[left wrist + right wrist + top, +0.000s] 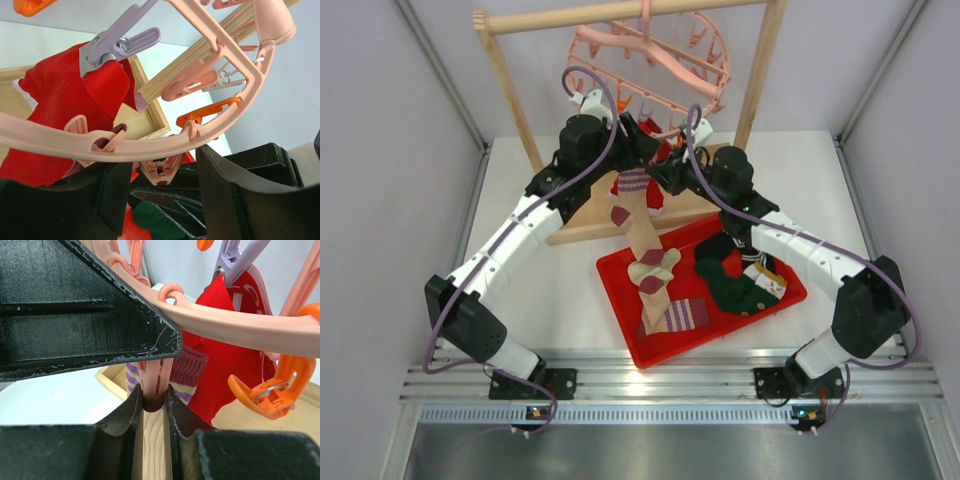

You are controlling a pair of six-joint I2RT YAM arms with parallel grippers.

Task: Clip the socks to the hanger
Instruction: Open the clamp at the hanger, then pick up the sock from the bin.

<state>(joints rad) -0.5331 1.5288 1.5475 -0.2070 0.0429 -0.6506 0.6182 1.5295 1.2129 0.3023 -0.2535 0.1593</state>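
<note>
The round pink hanger hangs from a wooden rack. A tan and purple sock dangles from the ring's near side down to the tray. My right gripper is shut on the lower end of a pink peg, with that sock's maroon cuff behind it. My left gripper is open, its fingers flanking that peg's upper end under the ring with small gaps on both sides. A red sock hangs from a purple peg.
A red tray in front of the rack holds a dark green sock, a purple-patched sock and others. The rack's wooden posts and base stand close behind both grippers. An orange peg dangles to the right.
</note>
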